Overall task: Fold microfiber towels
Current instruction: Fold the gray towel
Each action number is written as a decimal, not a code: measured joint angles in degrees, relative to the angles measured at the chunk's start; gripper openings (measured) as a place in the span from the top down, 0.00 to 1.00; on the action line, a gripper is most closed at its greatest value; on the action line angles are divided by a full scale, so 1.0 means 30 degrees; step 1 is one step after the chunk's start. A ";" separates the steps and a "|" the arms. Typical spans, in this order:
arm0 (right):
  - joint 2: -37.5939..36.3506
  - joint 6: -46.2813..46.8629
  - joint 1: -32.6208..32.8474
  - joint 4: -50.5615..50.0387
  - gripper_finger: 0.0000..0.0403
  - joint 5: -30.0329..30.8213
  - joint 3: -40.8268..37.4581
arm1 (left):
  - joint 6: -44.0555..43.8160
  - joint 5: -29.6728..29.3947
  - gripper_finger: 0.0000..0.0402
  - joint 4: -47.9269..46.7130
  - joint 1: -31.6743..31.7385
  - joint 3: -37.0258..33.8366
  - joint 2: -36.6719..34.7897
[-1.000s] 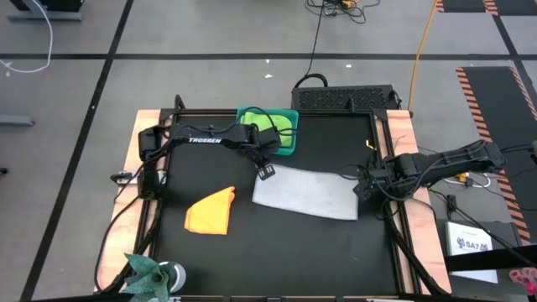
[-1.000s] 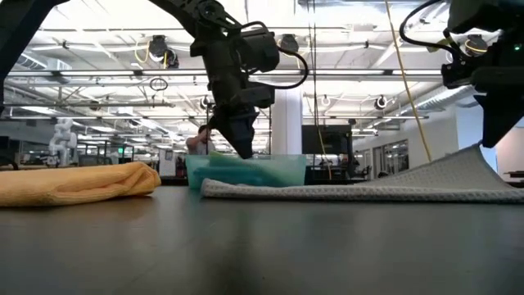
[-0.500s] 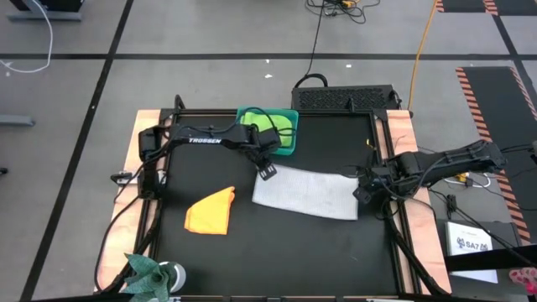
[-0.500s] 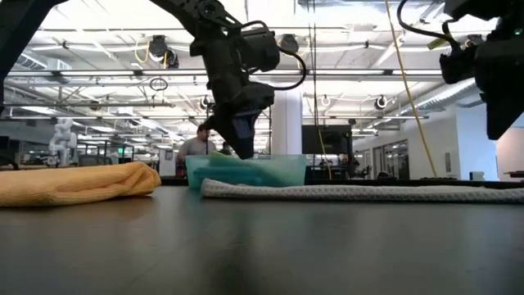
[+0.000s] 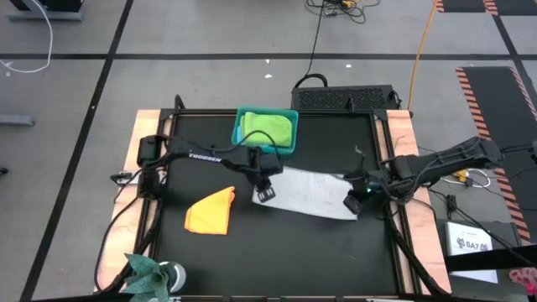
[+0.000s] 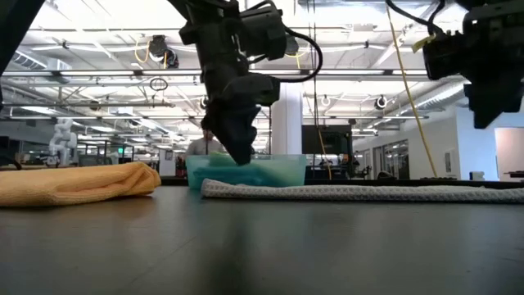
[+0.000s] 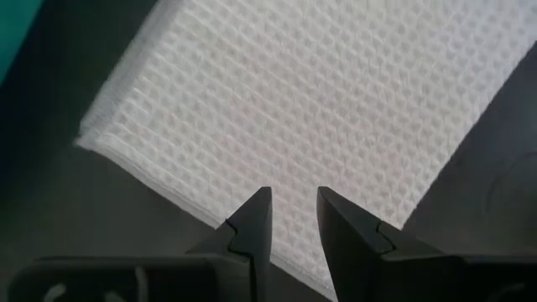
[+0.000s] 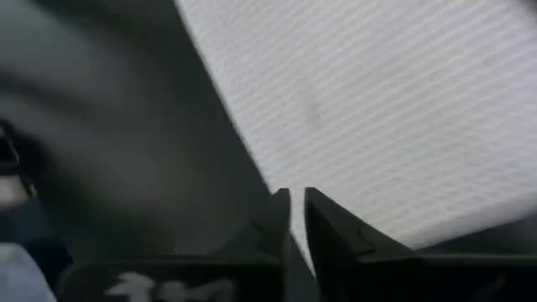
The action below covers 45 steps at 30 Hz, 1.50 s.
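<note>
Two tools flank our half-folded light grey towel (image 5: 312, 193) mid-counter (image 5: 277, 252) — left tool (image 7: 292, 220) slightly parted and empty, right tool (image 8: 295, 216) seemingly nearly closed, empty — so we'd pinch both near corners evenly.

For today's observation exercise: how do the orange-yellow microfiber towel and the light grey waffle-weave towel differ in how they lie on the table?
The orange-yellow microfiber towel lies folded and bunched; the light grey waffle-weave towel lies spread flat. The orange-yellow one sits alone, while the grey one has both grippers at its ends. Both rest on the black table.
</note>
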 joint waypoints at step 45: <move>0.8368 0.1756 0.4183 -0.1794 1.00 0.1619 -0.0145 | -0.7299 0.0166 0.76 0.4514 -0.4117 -0.3300 -0.0007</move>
